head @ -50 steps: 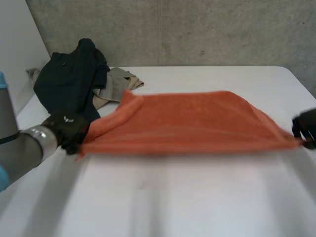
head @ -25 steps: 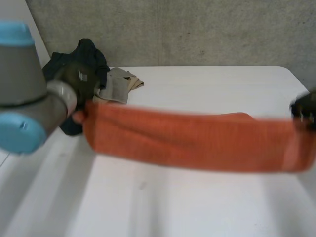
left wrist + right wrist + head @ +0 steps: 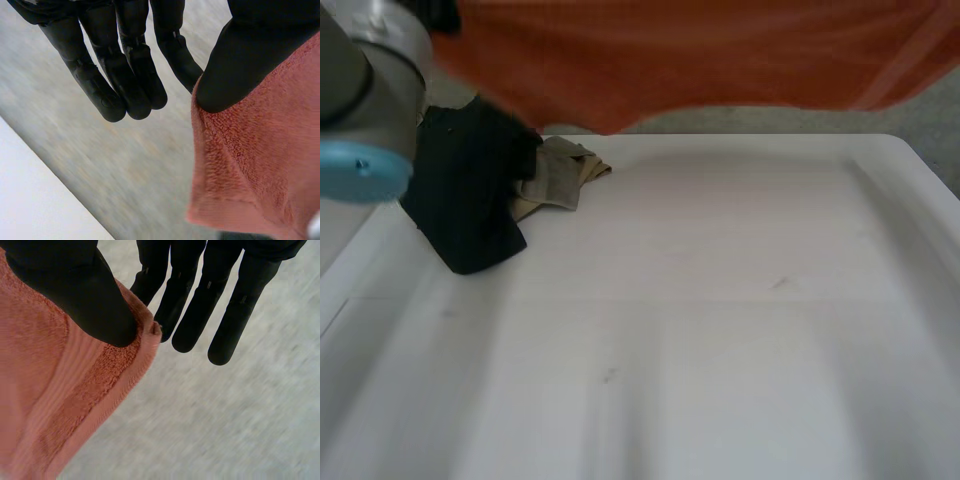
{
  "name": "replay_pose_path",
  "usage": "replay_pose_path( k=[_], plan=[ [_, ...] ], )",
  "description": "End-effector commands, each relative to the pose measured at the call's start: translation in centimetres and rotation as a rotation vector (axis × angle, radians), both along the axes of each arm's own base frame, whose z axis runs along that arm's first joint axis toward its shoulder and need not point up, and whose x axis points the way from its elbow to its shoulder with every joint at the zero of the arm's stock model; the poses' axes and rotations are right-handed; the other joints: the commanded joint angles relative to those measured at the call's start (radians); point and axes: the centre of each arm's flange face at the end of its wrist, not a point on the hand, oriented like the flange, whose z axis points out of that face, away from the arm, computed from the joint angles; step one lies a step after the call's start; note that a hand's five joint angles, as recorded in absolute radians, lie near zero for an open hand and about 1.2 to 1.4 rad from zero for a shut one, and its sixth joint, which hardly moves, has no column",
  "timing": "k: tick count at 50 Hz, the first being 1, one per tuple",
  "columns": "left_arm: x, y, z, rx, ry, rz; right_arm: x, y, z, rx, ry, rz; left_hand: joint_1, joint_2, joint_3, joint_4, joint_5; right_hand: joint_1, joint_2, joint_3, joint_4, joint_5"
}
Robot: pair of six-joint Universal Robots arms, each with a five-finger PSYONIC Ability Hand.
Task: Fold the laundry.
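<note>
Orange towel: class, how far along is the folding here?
Done: nothing folded yet. In hand: the orange towel hangs spread above the table, left hand and right hand each pinching one end. Remaining: folding it, then the dark garment and beige cloth heaped on the table.

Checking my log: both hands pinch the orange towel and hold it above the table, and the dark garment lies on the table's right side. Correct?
No. The head view shows the dark garment on the table's left side. The left hand and right hand do hold the towel above the table.
</note>
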Motion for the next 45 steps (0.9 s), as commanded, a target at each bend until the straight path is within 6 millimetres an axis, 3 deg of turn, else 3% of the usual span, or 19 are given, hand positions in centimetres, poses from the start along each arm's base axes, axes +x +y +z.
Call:
replay_pose_path(
  k=[1,4,5,8,12,15,19,23,27,30,34,45],
  plan=[
    [-0.3,1.0,-7.4,0.207,-0.118,-0.048,-0.7,-0.3,-7.9,0.339,0.039,0.020,0.252,0.199,0.209,0.200,0.243,0.261,0.221,0.206,0.198,0.201],
    [-0.5,2.0,-9.9,0.274,-0.178,-0.079,-1.1,0.1,-10.7,0.443,0.075,0.018,0.252,0.199,0.209,0.200,0.243,0.261,0.221,0.206,0.198,0.201],
    [-0.6,2.9,-11.6,0.318,-0.228,-0.094,-1.2,0.7,-12.5,0.512,0.106,0.020,0.252,0.199,0.209,0.200,0.243,0.261,0.221,0.206,0.198,0.201],
    [-0.5,4.3,-13.9,0.381,-0.299,-0.106,-1.5,1.6,-14.9,0.602,0.153,0.021,0.252,0.199,0.209,0.200,0.243,0.261,0.221,0.206,0.198,0.201],
    [0.3,7.8,-17.9,0.505,-0.456,-0.118,-3.6,3.7,-18.0,0.765,0.245,0.018,0.252,0.199,0.209,0.200,0.243,0.261,0.221,0.206,0.198,0.201],
    [1.1,9.7,-19.1,0.562,-0.522,-0.112,-4.4,5.0,-18.6,0.839,0.271,0.037,0.252,0.199,0.209,0.200,0.243,0.261,0.221,0.206,0.198,0.201],
    [3.1,13.6,-20.1,0.701,-0.621,-0.083,-5.9,7.9,-18.0,0.988,0.366,0.074,0.252,0.199,0.209,0.200,0.243,0.261,0.221,0.206,0.198,0.201],
    [4.4,17.1,-20.2,0.849,-0.700,-0.078,-6.6,10.0,-17.3,1.100,0.495,0.142,0.252,0.199,0.209,0.200,0.243,0.261,0.221,0.206,0.198,0.201],
    [4.9,19.3,-19.9,0.990,-0.736,-0.103,-6.6,11.1,-17.2,1.145,0.597,0.216,0.252,0.199,0.209,0.200,0.243,0.261,0.221,0.206,0.198,0.201],
    [4.5,19.1,-19.3,1.004,-0.701,-0.122,-6.5,10.9,-17.4,1.141,0.597,0.208,0.252,0.199,0.209,0.200,0.243,0.261,0.221,0.206,0.198,0.201],
    [3.1,16.9,-18.4,0.950,-0.616,-0.134,-5.9,9.9,-18.0,1.115,0.560,0.182,0.252,0.199,0.209,0.200,0.243,0.261,0.221,0.206,0.198,0.201],
    [-0.9,7.5,-17.6,0.736,-0.463,-0.089,-3.1,4.7,-19.1,0.872,0.426,0.103,0.252,0.199,0.209,0.200,0.243,0.261,0.221,0.206,0.198,0.201]
  ],
)
